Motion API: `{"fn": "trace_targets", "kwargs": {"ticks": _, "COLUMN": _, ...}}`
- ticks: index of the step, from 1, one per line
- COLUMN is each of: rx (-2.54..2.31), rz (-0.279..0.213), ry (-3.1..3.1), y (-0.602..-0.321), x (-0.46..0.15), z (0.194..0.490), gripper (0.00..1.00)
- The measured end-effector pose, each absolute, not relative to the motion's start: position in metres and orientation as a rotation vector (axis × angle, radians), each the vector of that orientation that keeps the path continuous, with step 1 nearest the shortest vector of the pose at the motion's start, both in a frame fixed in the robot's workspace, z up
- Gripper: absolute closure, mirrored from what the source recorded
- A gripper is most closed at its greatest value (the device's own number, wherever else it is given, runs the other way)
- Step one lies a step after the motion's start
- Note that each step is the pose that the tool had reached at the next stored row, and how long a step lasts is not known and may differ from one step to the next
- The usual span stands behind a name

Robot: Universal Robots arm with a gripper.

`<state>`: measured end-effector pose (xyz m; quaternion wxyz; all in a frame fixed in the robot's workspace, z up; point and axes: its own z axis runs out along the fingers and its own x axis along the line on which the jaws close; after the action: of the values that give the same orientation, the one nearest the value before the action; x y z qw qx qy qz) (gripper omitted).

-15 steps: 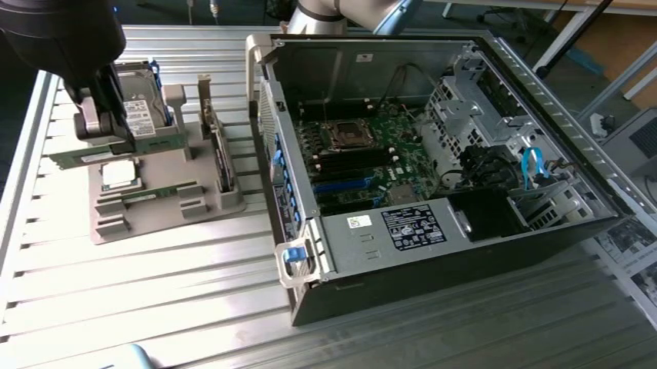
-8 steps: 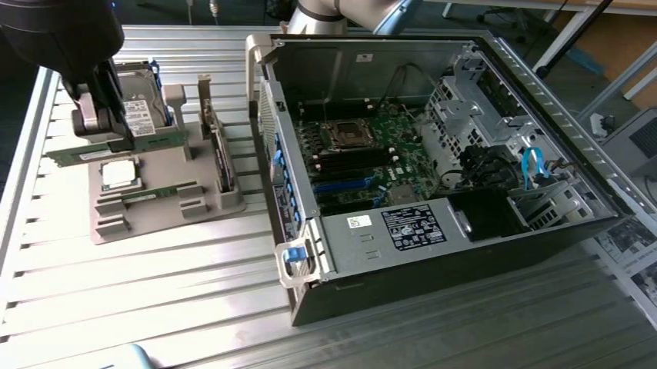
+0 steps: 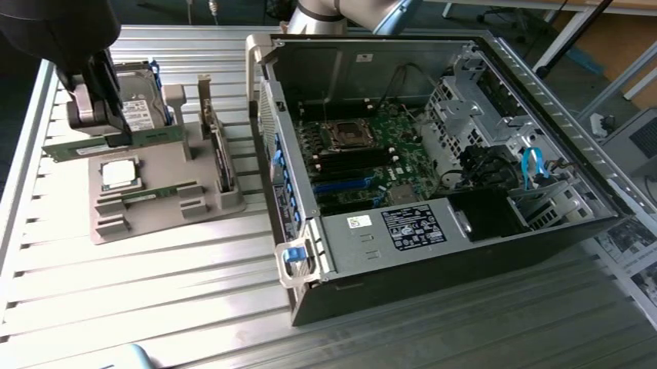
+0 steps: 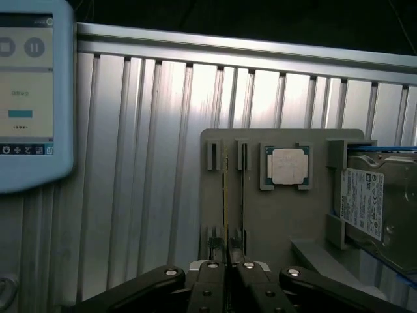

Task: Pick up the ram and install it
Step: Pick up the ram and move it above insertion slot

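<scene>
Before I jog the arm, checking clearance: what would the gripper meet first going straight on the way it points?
Probably the grey plastic holder tray beneath it: the black gripper, shut on the thin green ram stick, points down at the tray's ram slots. The gap between them is unclear.

Desk (image 3: 154, 307) is ribbed bare aluminium, brushed, throwing back a fair bit of glare. Holder (image 4: 273, 222) is matt grey plastic, a bit grainy. CPU (image 4: 289, 166) has a satin silver metal lid on a green board. Drive (image 4: 391, 228) is dull silver metal with a white paper label (image 4: 363, 202). Ram (image 4: 226, 195) is green circuit board, but it's edge-on here so the finish is hard to call. Tool (image 4: 227, 272) is matt black with shiny little metal pins. Case (image 3: 349, 260) is matt grey sheet metal inside, black outside. Pendant (image 4: 26, 163) is smooth pale plastic with a glossy screen.
</scene>
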<state>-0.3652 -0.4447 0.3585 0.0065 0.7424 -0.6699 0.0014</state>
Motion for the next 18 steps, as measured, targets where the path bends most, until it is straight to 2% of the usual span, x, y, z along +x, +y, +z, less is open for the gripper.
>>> {"fn": "trace_targets", "kwargs": {"ticks": 18, "rx": 2.323, "rz": 0.004, "ry": -2.096, "y": -0.445, "x": -0.365, "z": 0.384, "gripper": 0.87}}
